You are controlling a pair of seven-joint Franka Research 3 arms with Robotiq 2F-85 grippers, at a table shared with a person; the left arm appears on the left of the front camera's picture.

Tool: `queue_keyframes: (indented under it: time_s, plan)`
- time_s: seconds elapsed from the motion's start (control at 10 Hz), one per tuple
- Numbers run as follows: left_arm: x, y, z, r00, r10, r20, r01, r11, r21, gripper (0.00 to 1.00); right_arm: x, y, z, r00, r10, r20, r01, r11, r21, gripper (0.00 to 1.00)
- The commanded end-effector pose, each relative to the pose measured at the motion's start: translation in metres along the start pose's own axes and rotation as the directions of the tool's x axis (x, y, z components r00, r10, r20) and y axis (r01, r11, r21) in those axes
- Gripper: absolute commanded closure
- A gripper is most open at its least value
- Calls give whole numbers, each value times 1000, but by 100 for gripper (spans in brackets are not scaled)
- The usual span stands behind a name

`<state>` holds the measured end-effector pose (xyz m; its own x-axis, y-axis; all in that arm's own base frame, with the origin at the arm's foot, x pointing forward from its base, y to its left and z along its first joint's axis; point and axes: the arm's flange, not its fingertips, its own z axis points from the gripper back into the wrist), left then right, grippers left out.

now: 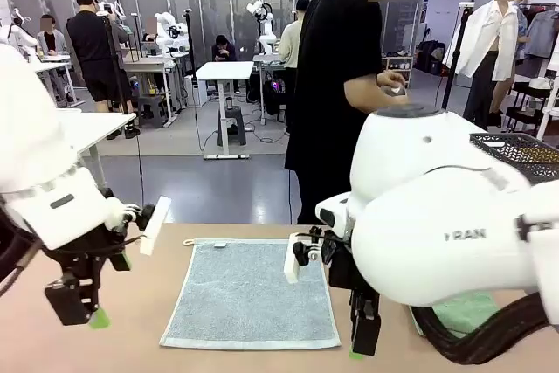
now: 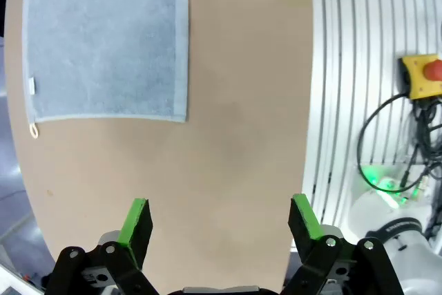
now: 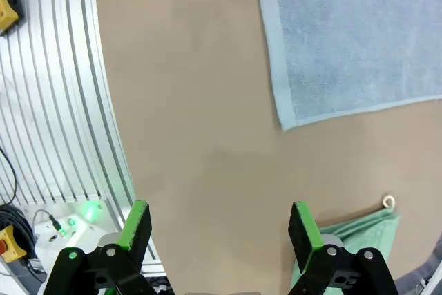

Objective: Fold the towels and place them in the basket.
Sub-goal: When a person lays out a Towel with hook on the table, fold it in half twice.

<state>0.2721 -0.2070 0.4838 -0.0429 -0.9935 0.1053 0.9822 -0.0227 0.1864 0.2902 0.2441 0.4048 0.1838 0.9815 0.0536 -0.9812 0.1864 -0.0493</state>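
Note:
A pale blue-grey towel [image 1: 251,293] lies flat and unfolded on the brown table, its white loop at the far left corner [image 1: 188,242]. The same towel [image 2: 107,39] fills the upper left of the left wrist view and the towel [image 3: 359,39] the upper right of the right wrist view. A mint green towel [image 3: 352,240] lies beside it, partly behind my right arm [image 1: 463,312]. The dark mesh basket [image 1: 524,155] stands at the far right. My left gripper [image 2: 219,222] hovers open left of the towel. My right gripper [image 3: 219,224] hovers open by its right edge. Both hold nothing.
A person in black [image 1: 341,76] stands at the table's far side, hands held near the chest. A slotted metal rail [image 2: 359,67] with a yellow emergency-stop box [image 2: 423,77] runs along the near table edge. Bare tabletop [image 3: 193,122] lies beneath both grippers.

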Motion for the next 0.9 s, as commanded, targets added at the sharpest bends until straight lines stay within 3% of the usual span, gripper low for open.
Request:
queue_keyframes:
  time_s: [0.0,0.4,0.8]
  plan:
    - [-26,-19,-54,999,-22,46,22,1000,2,0,6,-6,-25,999,43,-2,-43,999,-6,0]
    - [-19,-9,-103,999,12,45,-10,999,-40,0,14,-24,-65,998,48,-31,-48,999,1,0]
    - [-21,3,-145,997,22,78,-13,994,-111,0,14,-45,-83,986,160,47,-157,986,-51,0]
